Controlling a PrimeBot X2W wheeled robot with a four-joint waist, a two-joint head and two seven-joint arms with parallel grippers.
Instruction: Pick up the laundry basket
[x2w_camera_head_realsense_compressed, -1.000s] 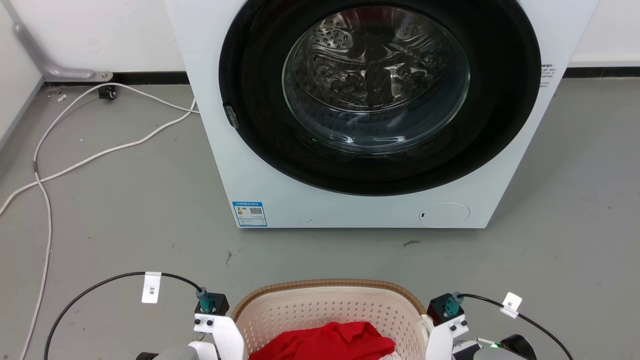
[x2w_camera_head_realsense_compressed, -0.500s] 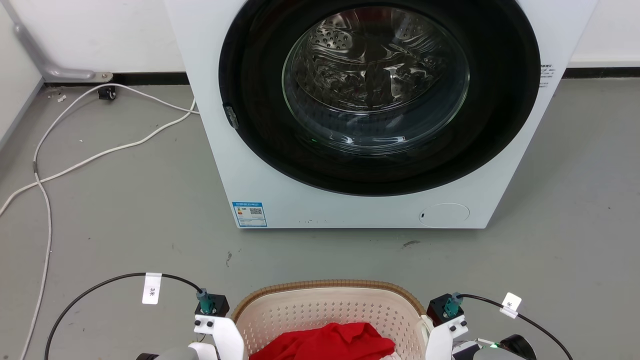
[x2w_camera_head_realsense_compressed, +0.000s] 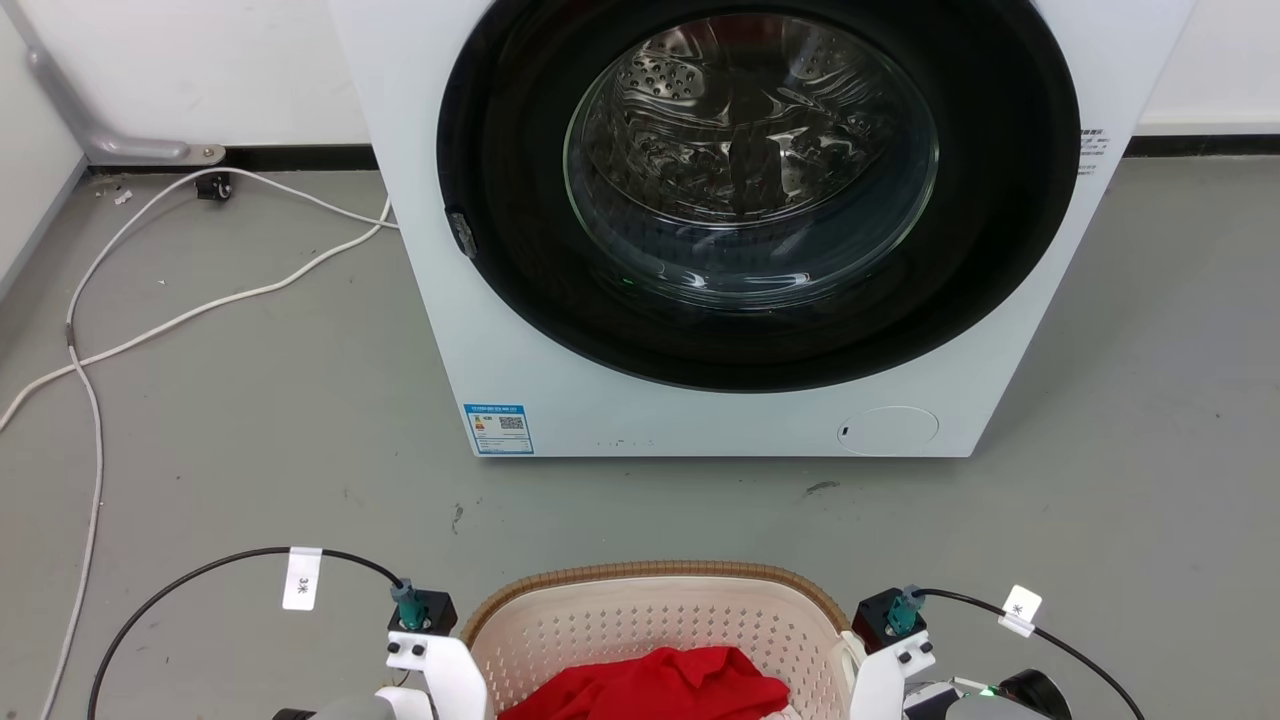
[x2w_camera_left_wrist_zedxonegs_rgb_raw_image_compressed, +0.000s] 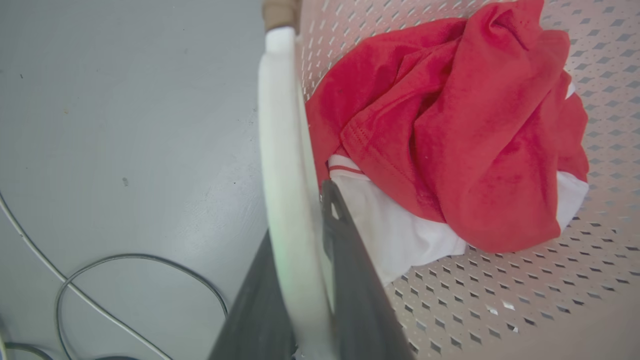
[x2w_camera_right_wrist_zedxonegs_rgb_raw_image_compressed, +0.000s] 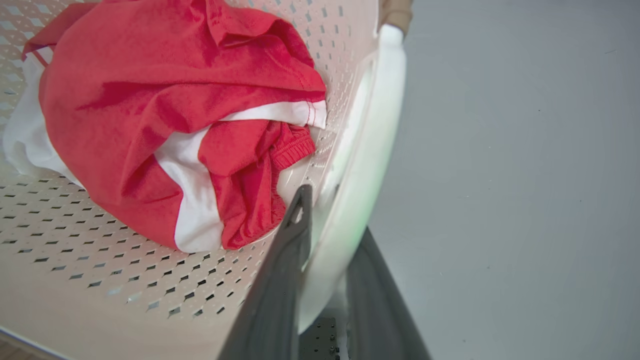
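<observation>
My left fingers (x2w_camera_left_wrist_zedxonegs_rgb_raw_image_compressed: 350, 270) are shut tight on the white left handle (x2w_camera_left_wrist_zedxonegs_rgb_raw_image_compressed: 282, 150) of the laundry basket (x2w_camera_head_realsense_compressed: 650, 620). One finger is inside the basket and one is outside. My right fingers (x2w_camera_right_wrist_zedxonegs_rgb_raw_image_compressed: 285, 280) pinch the white right handle (x2w_camera_right_wrist_zedxonegs_rgb_raw_image_compressed: 372, 140) the same way. The basket is close to me, between my two arms, in front of the big white washing machine (x2w_camera_head_realsense_compressed: 480, 330). A red and white cloth (x2w_camera_left_wrist_zedxonegs_rgb_raw_image_compressed: 450, 125) lies in it. The grey floor (x2w_camera_head_realsense_compressed: 250, 420) is all around. I cannot tell if the basket touches the floor.
</observation>
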